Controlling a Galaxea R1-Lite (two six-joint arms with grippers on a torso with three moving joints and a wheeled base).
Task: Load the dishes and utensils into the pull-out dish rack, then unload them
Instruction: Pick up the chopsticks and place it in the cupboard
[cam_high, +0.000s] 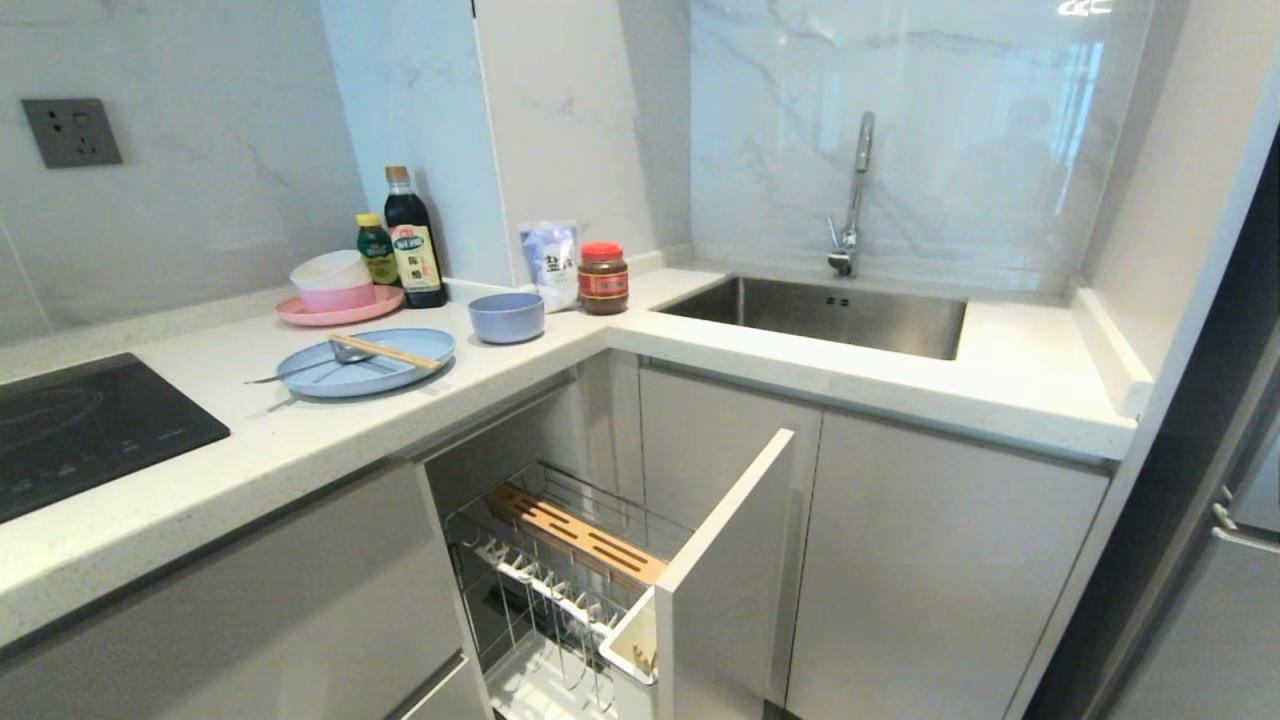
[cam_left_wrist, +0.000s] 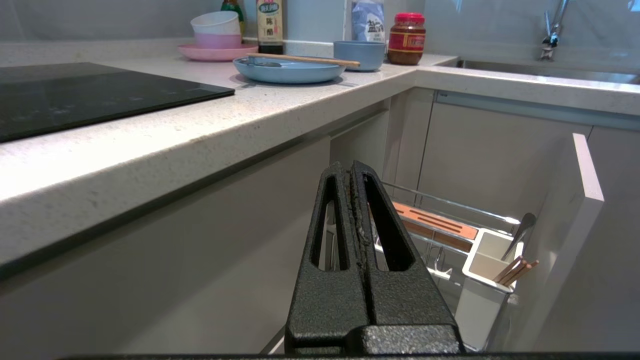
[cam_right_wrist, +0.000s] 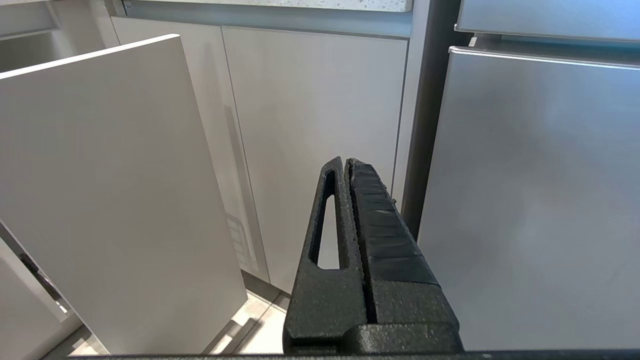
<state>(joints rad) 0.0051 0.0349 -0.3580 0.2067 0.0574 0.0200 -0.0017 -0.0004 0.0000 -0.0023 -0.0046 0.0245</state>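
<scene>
The light blue oval plate (cam_high: 340, 378) (cam_left_wrist: 289, 72) lies on the counter with the wooden chopsticks (cam_high: 392, 352) (cam_left_wrist: 305, 60) and the silver spoon (cam_high: 349, 353) across it. The blue-grey bowl (cam_high: 506, 317) (cam_left_wrist: 359, 55) stands just behind it. Below the counter, the pull-out dish rack (cam_high: 560, 585) (cam_left_wrist: 450, 205) stands drawn out, with its wooden strip (cam_high: 580, 535), white cutlery cup (cam_high: 632, 640) (cam_left_wrist: 487, 272) and grey front panel (cam_high: 725, 570) (cam_right_wrist: 100, 175). My left gripper (cam_left_wrist: 350, 167) is shut and empty, low in front of the rack. My right gripper (cam_right_wrist: 346, 162) is shut and empty, facing the cabinet doors.
A pink plate with stacked bowls (cam_high: 335, 285), sauce bottles (cam_high: 412, 240), a salt bag (cam_high: 550, 262) and a red-lidded jar (cam_high: 603, 278) stand at the counter's back. A black hob (cam_high: 80, 425) is on the left, the sink (cam_high: 830, 312) on the right. The cup holds brown sticks (cam_left_wrist: 517, 270).
</scene>
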